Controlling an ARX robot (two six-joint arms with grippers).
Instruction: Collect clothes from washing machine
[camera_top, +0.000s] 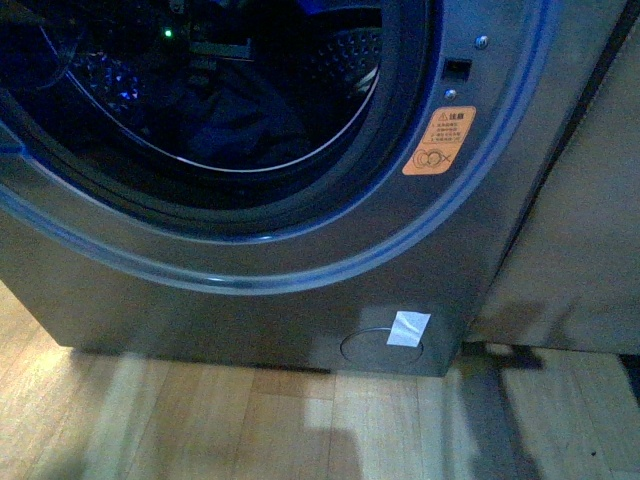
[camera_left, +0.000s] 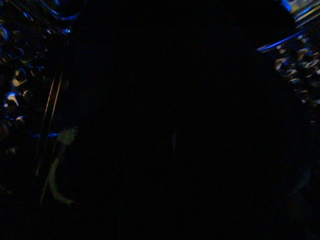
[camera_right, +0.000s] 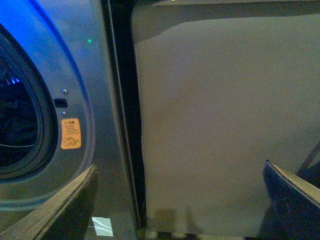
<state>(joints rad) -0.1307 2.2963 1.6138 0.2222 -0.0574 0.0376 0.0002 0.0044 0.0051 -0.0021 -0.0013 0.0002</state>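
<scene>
**Spotter:** Pale wood floor (camera_top: 250, 430) below you, the grey washing machine (camera_top: 250, 300) square ahead, and a tan cabinet (camera_top: 580, 250) close against its right side. The porthole stands open. The clothes (camera_top: 235, 125) lie as a dark heap low in the drum (camera_top: 350, 50), behind the black rim (camera_top: 400, 150).

**Operator:** Where are my grippers?

**Spotter:** Your right gripper (camera_right: 180, 167) is outside the machine, spread wide with nothing between its fingers (camera_right: 55, 210). It faces the seam between machine and cabinet, near the orange sticker (camera_top: 438, 141). Your left wrist view is dark, so I read nothing from it. A green light (camera_top: 168, 33) and some hardware show high in the drum mouth. That may be your left arm, but I cannot tell whether the left gripper is spread or closed on anything.

**Operator:** What can bite me?

**Spotter:** Three things, by my judgement.
- You are working nearly blind inside, so you could close on the perforated steel or on one thin fold. Limp fabric held by an edge will likely slip or trail.
- If you drag the heap out low, it could catch on the rim.
- If you swing the right arm in from where it sits, its wide fingers could clip the machine's front or the cabinet.
</scene>
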